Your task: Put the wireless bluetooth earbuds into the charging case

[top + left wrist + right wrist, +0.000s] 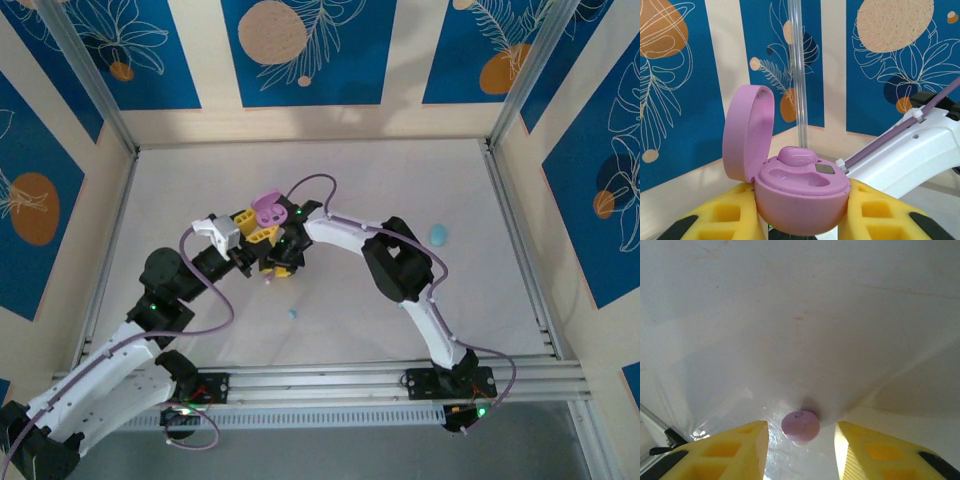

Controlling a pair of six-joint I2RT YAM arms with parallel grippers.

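The left wrist view has the pink charging case point(802, 197) with its lid point(747, 132) swung open, and my left gripper point(802, 212) is shut on the case body. One pink earbud point(797, 156) sits in the far slot, while the near slot point(797, 179) is empty. From above, the case point(268, 209) is held up off the table at centre. A second pink earbud point(800, 426) lies on the white table between the spread yellow fingers point(740, 450) of my right gripper point(801, 442), which is open, points down and is not touching it. The right gripper point(279, 262) hangs just in front of the case.
A teal earbud point(292, 313) lies on the table point(400, 170) in front of both grippers. A teal case point(438, 235) rests to the right, past the right arm's elbow. Patterned walls and metal posts enclose the table on three sides.
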